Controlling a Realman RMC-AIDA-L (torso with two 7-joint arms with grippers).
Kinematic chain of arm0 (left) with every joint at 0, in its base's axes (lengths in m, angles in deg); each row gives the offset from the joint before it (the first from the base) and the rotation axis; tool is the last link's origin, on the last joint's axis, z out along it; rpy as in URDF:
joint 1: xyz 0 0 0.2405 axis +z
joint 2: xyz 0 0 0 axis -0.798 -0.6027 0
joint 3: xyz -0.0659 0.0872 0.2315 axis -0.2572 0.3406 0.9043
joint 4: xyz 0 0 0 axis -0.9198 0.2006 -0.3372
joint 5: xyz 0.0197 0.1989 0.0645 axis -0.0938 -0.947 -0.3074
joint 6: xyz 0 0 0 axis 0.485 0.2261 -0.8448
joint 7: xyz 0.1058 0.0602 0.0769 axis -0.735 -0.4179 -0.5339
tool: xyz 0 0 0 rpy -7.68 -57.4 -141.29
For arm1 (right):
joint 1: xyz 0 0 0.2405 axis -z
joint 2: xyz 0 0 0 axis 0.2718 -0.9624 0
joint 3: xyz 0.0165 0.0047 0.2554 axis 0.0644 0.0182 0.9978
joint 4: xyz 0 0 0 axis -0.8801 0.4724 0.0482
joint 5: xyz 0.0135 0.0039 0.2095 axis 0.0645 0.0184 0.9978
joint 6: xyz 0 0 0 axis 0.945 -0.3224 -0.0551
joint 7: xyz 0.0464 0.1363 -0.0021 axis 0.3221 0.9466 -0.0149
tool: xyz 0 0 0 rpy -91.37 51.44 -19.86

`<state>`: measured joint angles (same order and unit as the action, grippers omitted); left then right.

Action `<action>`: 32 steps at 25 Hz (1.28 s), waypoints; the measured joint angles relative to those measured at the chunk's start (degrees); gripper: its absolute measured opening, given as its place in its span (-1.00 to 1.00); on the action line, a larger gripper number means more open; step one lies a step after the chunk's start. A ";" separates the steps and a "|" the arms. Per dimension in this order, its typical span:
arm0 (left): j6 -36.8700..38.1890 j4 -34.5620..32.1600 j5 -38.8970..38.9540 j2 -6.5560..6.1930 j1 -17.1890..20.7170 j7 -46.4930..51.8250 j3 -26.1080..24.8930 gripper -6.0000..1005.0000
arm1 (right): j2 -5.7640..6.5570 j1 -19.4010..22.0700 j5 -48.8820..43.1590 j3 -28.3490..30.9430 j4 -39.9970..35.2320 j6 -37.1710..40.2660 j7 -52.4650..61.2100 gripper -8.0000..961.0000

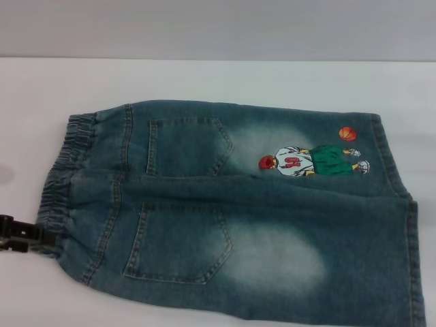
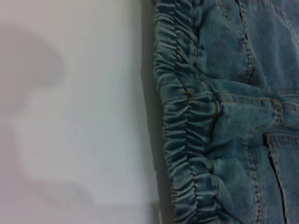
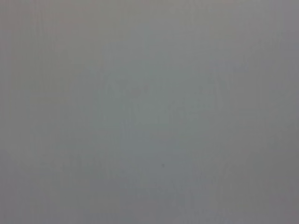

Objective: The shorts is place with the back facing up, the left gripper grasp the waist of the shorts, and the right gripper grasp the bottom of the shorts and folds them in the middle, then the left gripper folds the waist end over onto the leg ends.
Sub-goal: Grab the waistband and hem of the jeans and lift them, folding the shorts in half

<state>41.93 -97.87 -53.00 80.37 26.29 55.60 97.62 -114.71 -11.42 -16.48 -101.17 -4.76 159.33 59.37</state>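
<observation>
Reaching in low from the left, the left hand (image 1: 24,235) touches the waist (image 1: 65,177); its grip cannot be told.

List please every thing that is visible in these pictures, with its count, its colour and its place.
shorts: one, faded blue denim, lying flat on the table, back side up, filling most of the head view.
waist: one, darker puckered blue band, at the robot's left end of the shorts.
patch pockets: two, blue denim, on the back near the waist.
cartoon player: one, white, green and red, on the far leg near the hem.
ball: one, orange, just beyond the player.
leg ends: two, blue stitched hems, at the robot's right end.
table: one, white, under the shorts.
left claw: one, black, at the near corner of the waist.
right claw: not in view.
</observation>
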 joint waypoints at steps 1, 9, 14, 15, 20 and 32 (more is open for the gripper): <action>-0.19 0.00 -0.01 0.00 -0.01 0.07 0.00 0.50 | 0.00 0.00 -0.04 0.00 0.00 0.00 0.00 0.16; -0.78 0.00 -0.74 -0.23 -0.26 0.80 0.16 0.50 | 0.09 -0.07 -0.08 -0.01 0.00 0.00 0.00 0.16; -0.78 0.00 -0.77 -0.06 -0.39 0.80 0.48 0.50 | 0.09 -0.06 -0.01 0.00 -0.04 0.00 0.00 0.16; -0.78 0.00 -0.77 -0.04 -0.44 0.80 0.54 0.50 | 0.09 -0.05 0.02 0.00 -0.04 0.00 0.00 0.16; -0.78 0.51 -0.90 0.06 -0.77 0.80 0.60 0.50 | 0.08 0.02 0.08 0.00 -0.08 0.00 0.00 0.16; 0.01 0.55 -1.77 1.09 -1.91 0.54 -0.01 0.50 | 0.08 0.04 0.25 0.00 -0.09 0.07 0.00 0.16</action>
<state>41.94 -97.32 -54.78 81.46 24.38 56.14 97.61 -114.62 -11.38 -16.24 -101.18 -4.85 159.40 59.38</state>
